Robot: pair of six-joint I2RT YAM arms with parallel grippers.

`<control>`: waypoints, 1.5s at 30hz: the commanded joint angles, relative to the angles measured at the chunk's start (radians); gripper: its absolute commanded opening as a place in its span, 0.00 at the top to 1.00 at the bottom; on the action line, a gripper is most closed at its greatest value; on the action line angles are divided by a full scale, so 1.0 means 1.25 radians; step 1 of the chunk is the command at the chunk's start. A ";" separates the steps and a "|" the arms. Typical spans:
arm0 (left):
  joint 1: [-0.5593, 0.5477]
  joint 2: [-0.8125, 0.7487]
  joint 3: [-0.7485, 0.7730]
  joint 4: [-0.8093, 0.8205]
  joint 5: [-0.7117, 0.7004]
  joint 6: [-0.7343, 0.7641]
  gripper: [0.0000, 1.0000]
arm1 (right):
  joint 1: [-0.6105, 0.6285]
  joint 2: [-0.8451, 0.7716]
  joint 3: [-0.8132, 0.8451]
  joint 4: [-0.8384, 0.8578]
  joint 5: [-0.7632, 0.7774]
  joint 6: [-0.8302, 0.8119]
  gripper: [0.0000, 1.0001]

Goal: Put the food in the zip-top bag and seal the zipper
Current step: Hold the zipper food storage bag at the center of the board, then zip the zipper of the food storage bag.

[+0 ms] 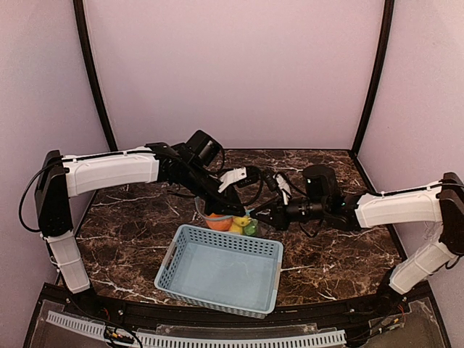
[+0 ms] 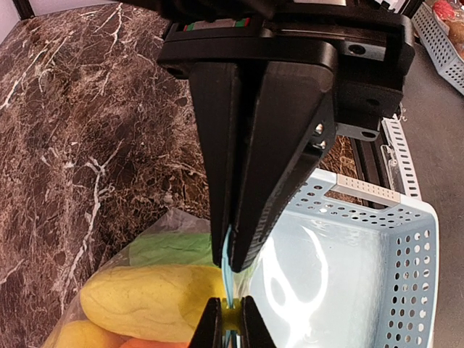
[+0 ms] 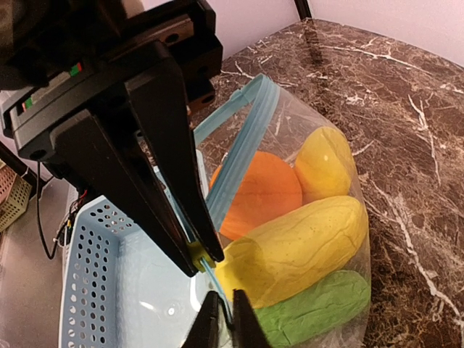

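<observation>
With left pincer [image 2: 230,259] and right pincer [image 3: 205,261] both pinching the zipper [image 3: 246,138], we risk slipping off, leaving the bag [image 3: 290,119] beside the basket [image 3: 87,304] open.

In the right wrist view the right gripper [image 3: 205,259] hides the near stretch of the zipper [image 3: 245,141], the bottom edge cuts off the pod [image 3: 319,315], and the basket [image 3: 80,290] runs out of the picture at the bottom. In the left wrist view the left gripper [image 2: 230,261] covers part of the bag [image 2: 152,246], whose yellow fruit [image 2: 145,301] is cut by the bottom edge. In the top view the bag sits mostly behind the 2 grippers and the basket rim, its food [image 1: 233,222] only small colour patches, the zipper too small to tell.
</observation>
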 commanded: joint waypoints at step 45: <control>0.002 -0.067 -0.008 -0.037 -0.111 0.033 0.99 | -0.045 -0.207 -0.027 -0.213 0.369 -0.019 1.00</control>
